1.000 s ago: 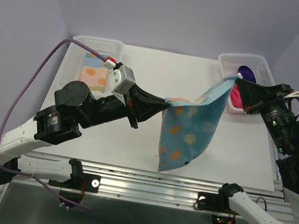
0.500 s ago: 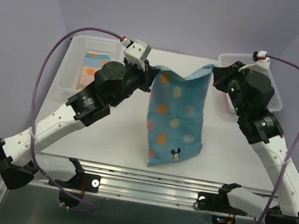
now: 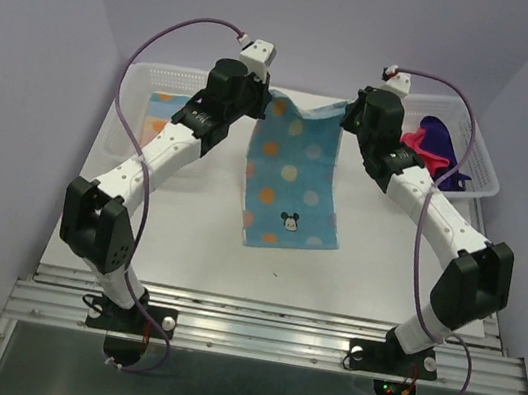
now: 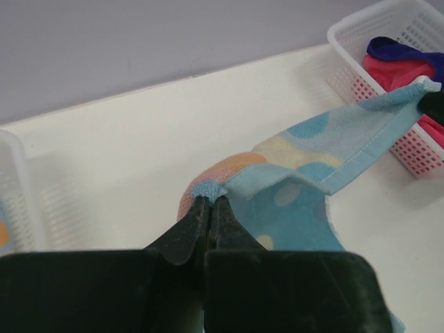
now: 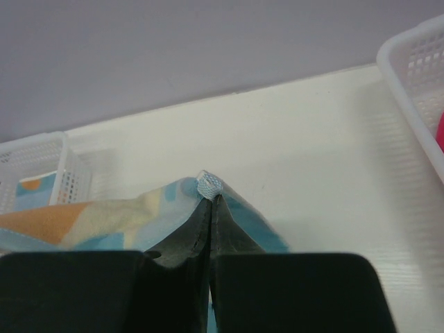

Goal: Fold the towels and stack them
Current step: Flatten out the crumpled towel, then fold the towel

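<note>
Since my left hand (image 3: 267, 105) and right hand (image 3: 346, 118) each pinch shut on a top corner of the soft blue towel with orange and cream dots (image 3: 291, 187), it hangs btwn them, long side running toward me, bottom end on the white desk (image 3: 167, 232).

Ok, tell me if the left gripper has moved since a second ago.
Yes. The left gripper moved toward the far edge of the table, ending level with the left basket.

Blue towel (image 3: 291, 187) with orange, cream and white dots.
</note>
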Motion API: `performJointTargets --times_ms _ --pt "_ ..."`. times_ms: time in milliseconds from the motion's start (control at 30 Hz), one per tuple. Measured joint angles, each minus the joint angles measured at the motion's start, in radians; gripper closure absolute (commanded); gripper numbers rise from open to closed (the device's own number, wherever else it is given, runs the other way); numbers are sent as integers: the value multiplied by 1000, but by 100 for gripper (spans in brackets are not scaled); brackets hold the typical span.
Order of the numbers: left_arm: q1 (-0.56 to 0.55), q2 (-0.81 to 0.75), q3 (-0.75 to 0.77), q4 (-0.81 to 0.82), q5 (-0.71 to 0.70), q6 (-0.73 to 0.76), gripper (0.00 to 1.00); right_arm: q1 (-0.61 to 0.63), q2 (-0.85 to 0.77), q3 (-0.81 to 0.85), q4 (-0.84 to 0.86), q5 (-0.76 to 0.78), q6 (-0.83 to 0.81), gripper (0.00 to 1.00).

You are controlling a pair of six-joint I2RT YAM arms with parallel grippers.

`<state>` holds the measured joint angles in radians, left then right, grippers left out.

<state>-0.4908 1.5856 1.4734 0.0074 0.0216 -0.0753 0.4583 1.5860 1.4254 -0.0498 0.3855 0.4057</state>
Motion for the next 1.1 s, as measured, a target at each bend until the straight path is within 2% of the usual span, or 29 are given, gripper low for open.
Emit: performJointTargets --times_ms 300,467,633,767,1100 --pt "127 249 159 8 188 79 100 -114 260 178 63 -113 2 99" --pt "139 300 171 -18 287 158 100 -137 306 178 57 -180 6 99" --pt "139 293 144 -10 381 205 100 -137 282 147 65 -230 19 99" --pt "139 238 7 -2 419 208 100 -137 226 58 47 -268 43 99" --pt "110 3 -363 19 387 144 100 -136 58 -210 -33 -345 113 99"
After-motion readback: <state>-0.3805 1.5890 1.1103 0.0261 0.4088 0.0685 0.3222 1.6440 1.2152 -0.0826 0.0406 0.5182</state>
